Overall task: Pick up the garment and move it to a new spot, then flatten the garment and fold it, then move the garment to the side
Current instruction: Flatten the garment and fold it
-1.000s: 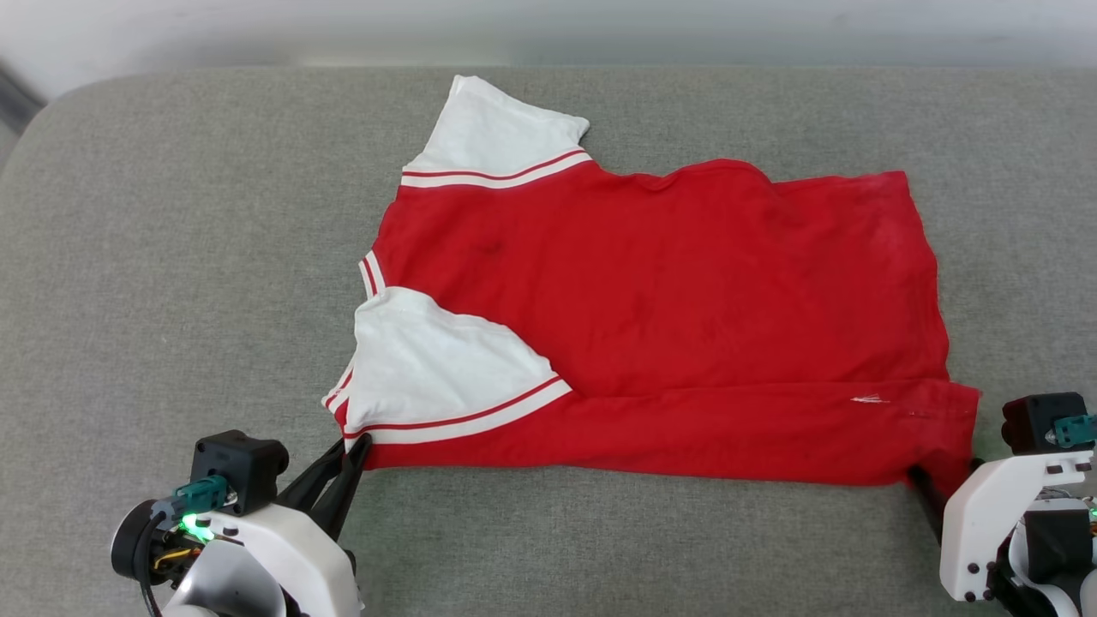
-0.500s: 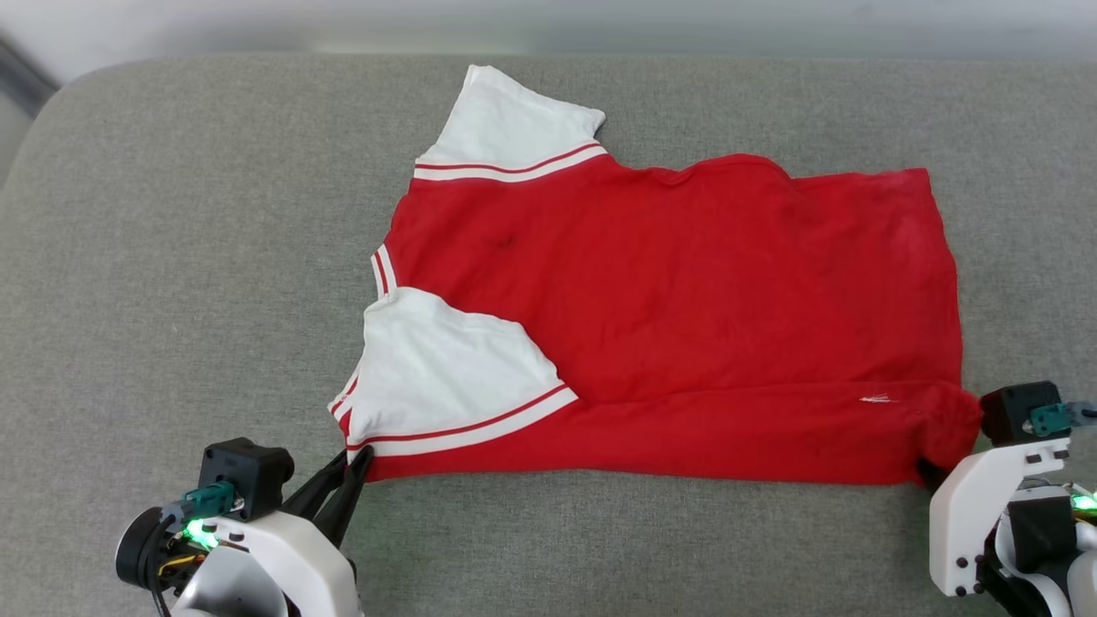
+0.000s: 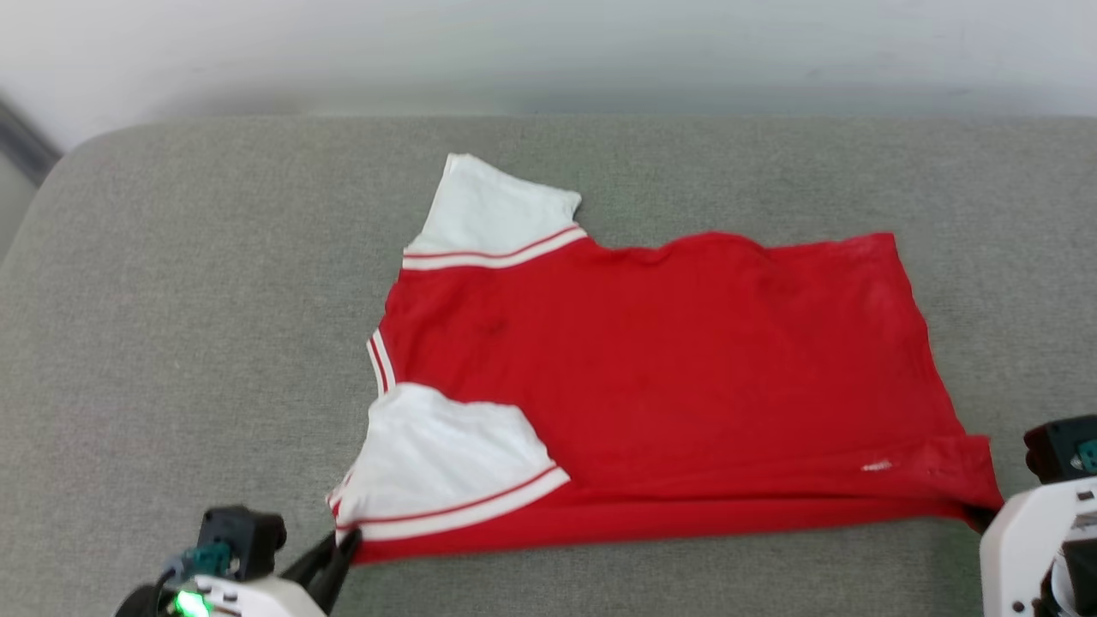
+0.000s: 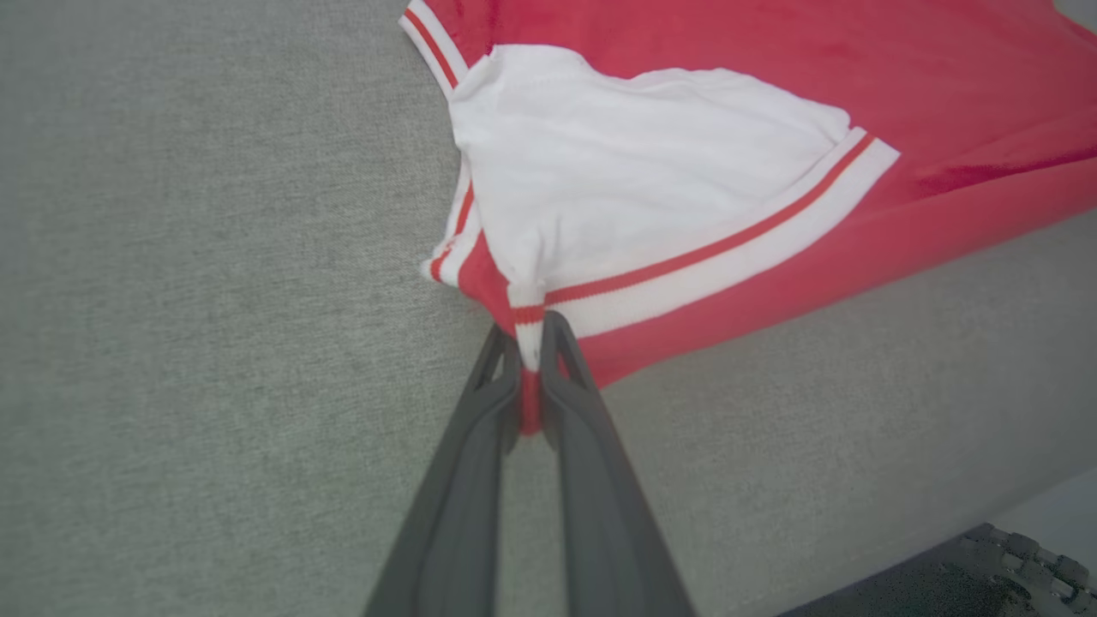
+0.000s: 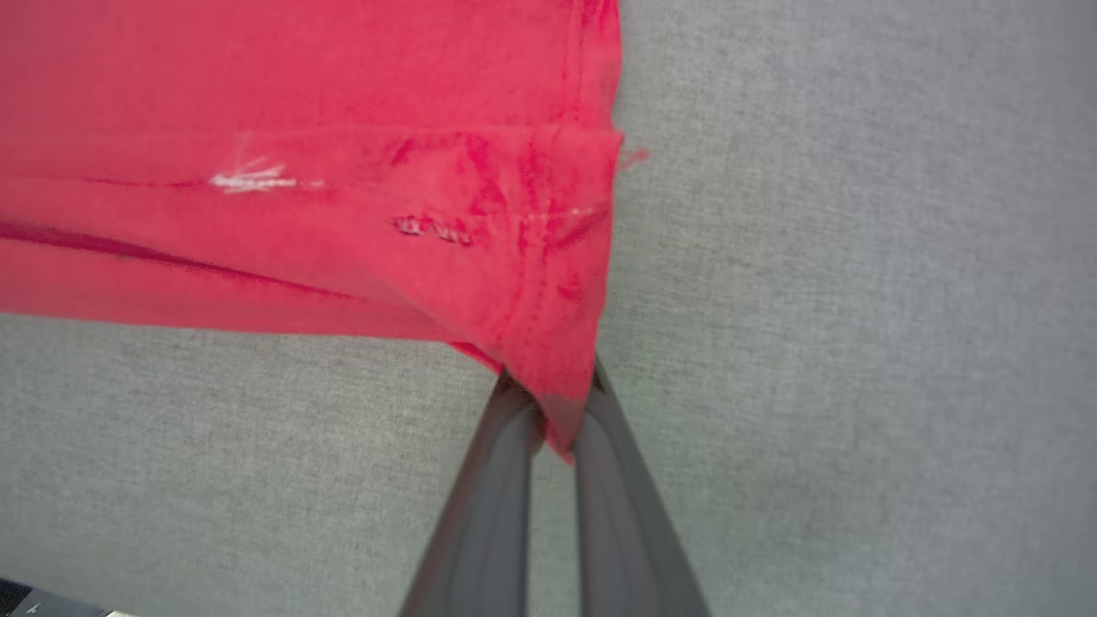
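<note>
Nearest, the left gripper [image 4: 531, 343] is clamped on the striped corner of the garment [image 3: 668, 368] beside its near white sleeve, and the right gripper [image 5: 561, 403] is pinched closed on the near hem corner. The red garment lies spread, plain side up, on a grey cushion [image 3: 171, 300], its other white sleeve pointing to the far side.

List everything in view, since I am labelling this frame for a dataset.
garment: one, red with white sleeves and striped trim, spread on the padded surface, a fold along its near edge.
padded surface: one, grey, beneath the garment.
wall: one, pale, behind the surface.
dark mat: one, dark grey, past the surface's edge, lower corner of the left wrist view.
left gripper: one, dark fingers, shut on the garment's near left corner at the sleeve trim.
right gripper: one, dark fingers, shut on the garment's near right hem corner.
</note>
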You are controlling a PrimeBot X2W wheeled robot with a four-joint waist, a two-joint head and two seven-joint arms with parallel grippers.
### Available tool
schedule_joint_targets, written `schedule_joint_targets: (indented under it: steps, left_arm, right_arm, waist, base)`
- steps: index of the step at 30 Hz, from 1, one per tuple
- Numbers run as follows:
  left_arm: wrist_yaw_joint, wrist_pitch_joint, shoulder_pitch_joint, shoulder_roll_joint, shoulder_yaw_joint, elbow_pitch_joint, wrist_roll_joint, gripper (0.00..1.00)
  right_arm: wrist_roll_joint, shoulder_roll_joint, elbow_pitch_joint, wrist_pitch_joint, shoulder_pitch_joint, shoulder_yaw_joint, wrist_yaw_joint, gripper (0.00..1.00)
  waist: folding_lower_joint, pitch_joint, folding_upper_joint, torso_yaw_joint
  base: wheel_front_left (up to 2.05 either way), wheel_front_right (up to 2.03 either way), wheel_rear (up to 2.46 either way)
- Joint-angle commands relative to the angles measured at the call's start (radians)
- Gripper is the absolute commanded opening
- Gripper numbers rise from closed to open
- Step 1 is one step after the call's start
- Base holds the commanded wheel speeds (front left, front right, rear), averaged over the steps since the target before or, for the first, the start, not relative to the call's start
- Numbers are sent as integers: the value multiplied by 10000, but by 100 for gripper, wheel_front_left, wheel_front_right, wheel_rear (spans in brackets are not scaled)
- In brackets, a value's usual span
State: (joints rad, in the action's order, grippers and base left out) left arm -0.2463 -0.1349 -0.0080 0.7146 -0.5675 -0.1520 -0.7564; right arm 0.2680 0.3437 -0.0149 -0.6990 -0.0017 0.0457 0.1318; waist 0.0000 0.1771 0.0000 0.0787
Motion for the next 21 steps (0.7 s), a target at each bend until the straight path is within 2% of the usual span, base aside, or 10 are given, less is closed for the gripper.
schedule_joint_targets:
  steps: [1, 8, 17, 18, 19, 20, 21]
  left_arm:
    - [-78, 34, 306, 95, 24, -53, -98, 0]
    - [-3, 41, 1226, 302, -200, -122, -354, 0]
    - [334, -17, 1114, -161, -654, 632, -394, 0]
    - [386, 13, 1058, -214, -687, 728, -391, 1]
    - [410, 51, 1019, -260, -705, 801, -395, 47]
    - [467, 71, 986, -283, -749, 883, -352, 100]
    - [499, 129, 942, -319, -763, 945, -312, 100]
  right_arm:
    - [76, 159, -187, -109, 259, 126, -21, 0]
    - [370, 364, -880, -608, 1284, 620, -23, 0]
    - [261, 118, -453, -597, 1555, 628, -21, 0]
    - [229, 86, -380, -556, 1480, 603, -21, 35]
    - [206, 45, -315, -504, 1413, 560, -21, 100]
    - [188, -6, -245, -480, 1378, 531, -21, 100]
    - [165, -51, -192, -434, 1346, 518, -20, 100]
  waist:
    - [0, -147, 0, -103]
    - [0, -274, 0, -219]
    - [0, -203, 0, -291]
    - [0, -193, 0, -298]
    - [0, -182, 0, -301]
    - [0, -181, 0, -302]
    - [0, -185, 0, -302]
  base:
    - [0, 0, 0]
    - [0, 0, 0]
    - [0, 0, 0]
    - [0, 0, 0]
    - [0, 0, 0]
    - [0, 0, 0]
    - [0, 0, 0]
